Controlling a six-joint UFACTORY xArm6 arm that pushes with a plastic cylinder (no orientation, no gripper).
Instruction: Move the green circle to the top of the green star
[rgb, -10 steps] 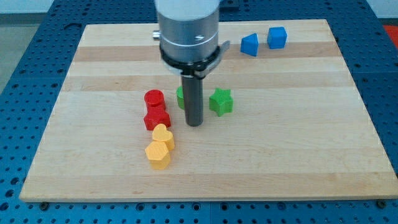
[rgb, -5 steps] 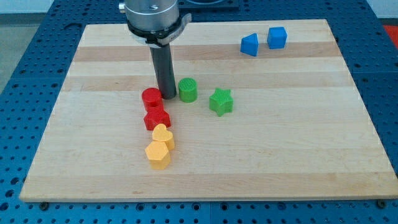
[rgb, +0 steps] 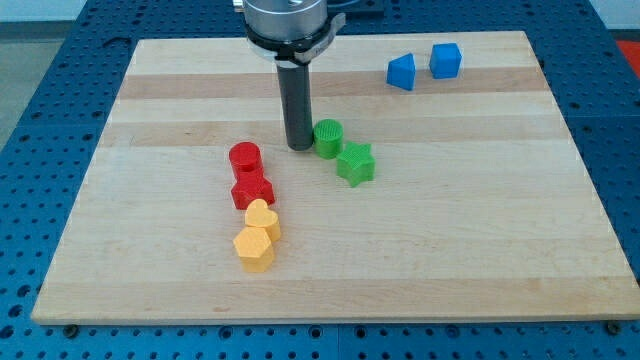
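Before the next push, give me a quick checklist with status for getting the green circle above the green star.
1. My tip at the green circle, on its left in the view: ok.
2. Circle at the top of the green star: not ok, it sits up-left of the star.
3. Circle and star apart: cannot tell, they look almost touching.
4. Red blocks away from the tip's path: ok.
5. Blue blocks far from the circle: ok.

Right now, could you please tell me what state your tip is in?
No gripper: my tip holds nothing and sits against the green circle's left side.
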